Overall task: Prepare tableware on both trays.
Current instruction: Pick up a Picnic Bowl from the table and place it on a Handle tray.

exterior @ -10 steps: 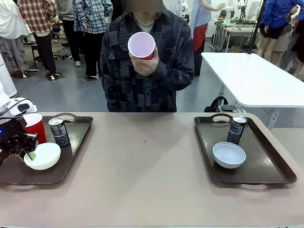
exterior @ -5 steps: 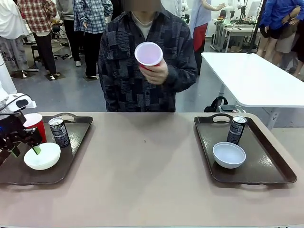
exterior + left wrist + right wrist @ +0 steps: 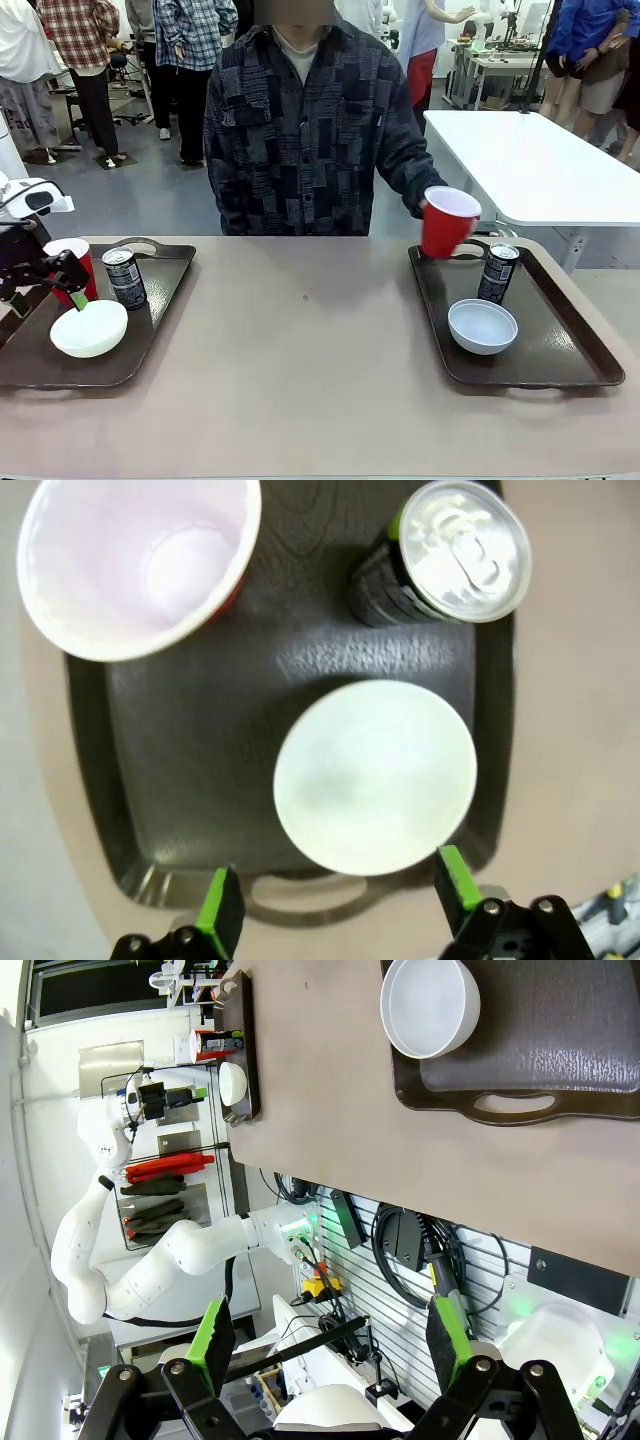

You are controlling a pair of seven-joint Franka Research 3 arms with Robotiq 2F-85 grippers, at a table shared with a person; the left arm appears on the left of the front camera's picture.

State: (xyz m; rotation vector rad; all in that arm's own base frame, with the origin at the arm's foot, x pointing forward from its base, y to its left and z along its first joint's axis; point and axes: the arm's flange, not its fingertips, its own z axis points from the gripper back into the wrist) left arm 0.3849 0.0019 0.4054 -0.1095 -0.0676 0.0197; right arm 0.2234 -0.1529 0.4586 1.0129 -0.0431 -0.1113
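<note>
Across the tan tabletop (image 3: pixel 310 380), two large dark brown rectangular plastic trays sit at opposite ends: the left tray (image 3: pixel 150 330) near the table's left edge and the right tray (image 3: pixel 560 345) near its right edge. On the left tray a red plastic cup with a white inside (image 3: pixel 72 265) stands at the far left corner, a slim dark drink can (image 3: pixel 125 277) just beside it, and a small round white bowl (image 3: pixel 89 328) nearer the robot. The left gripper (image 3: pixel 45 285) hangs over that bowl with its jaws spread wide and nothing between them; in the wrist view its green pads (image 3: pixel 220 915) appear to sit clear of the bowl's rim, though that view is blurred. On the right tray a second dark can (image 3: pixel 498 272) stands at the far edge with a second white bowl (image 3: pixel 482 325) just in front of it. A person's hand (image 3: pixel 428 215) holds another red cup (image 3: pixel 447 222) above the right tray's far left corner. The right gripper (image 3: pixel 330 1345) is open, empty, beyond the table's near edge.
</note>
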